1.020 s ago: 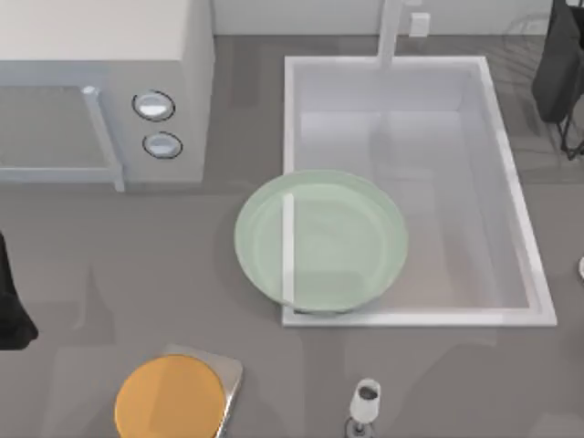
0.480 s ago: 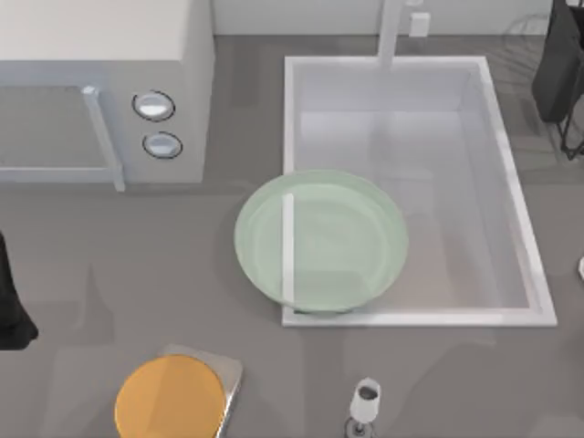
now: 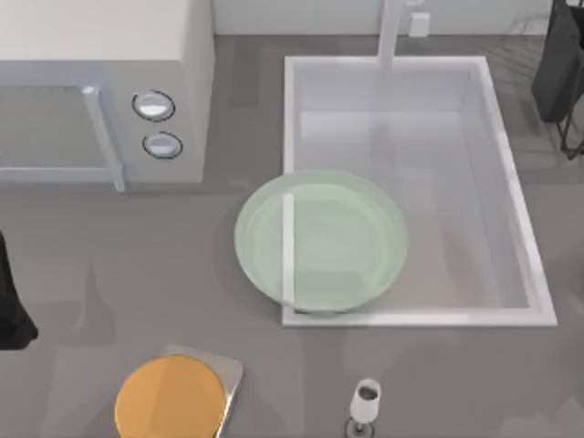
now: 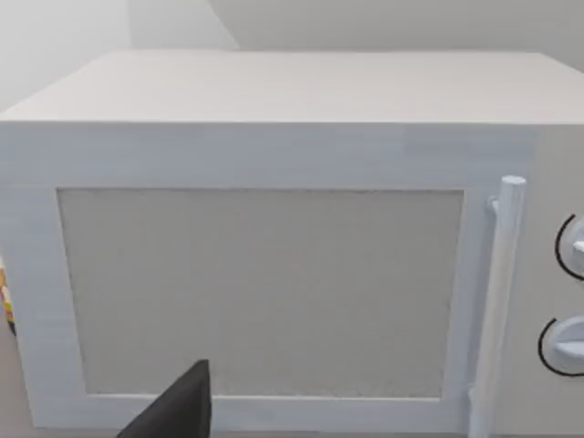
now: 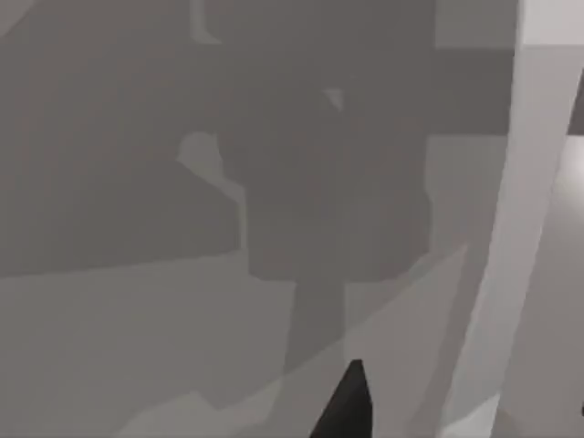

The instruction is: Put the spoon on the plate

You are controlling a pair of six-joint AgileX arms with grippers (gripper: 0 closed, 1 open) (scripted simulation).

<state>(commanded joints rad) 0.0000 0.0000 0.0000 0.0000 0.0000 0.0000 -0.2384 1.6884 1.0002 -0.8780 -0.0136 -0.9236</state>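
Observation:
The plate (image 3: 319, 242) is a large round pale-green glass dish lying over the front left corner of the sink (image 3: 525, 265). The cup-like thing is small and white and lies on the counter near the front edge, in front of the plate. My left arm (image 3: 9, 306) is a dark shape at the left edge, far from both. Part of my left gripper (image 4: 181, 412) shows dark in front of the microwave door. My right arm (image 3: 558, 64) is out of the top view. A dark tip of my right gripper (image 5: 347, 406) hangs above grey counter.
A white microwave (image 3: 100, 82) with two knobs fills the back left. An orange disc (image 3: 171, 397) on a grey board sits at the front left. A tap (image 3: 391, 32) rises behind the sink. Bare counter lies between the microwave and the orange disc.
A small white bit at the top view's right edge has gone from sight. The right arm has shifted slightly. The plate has not moved.

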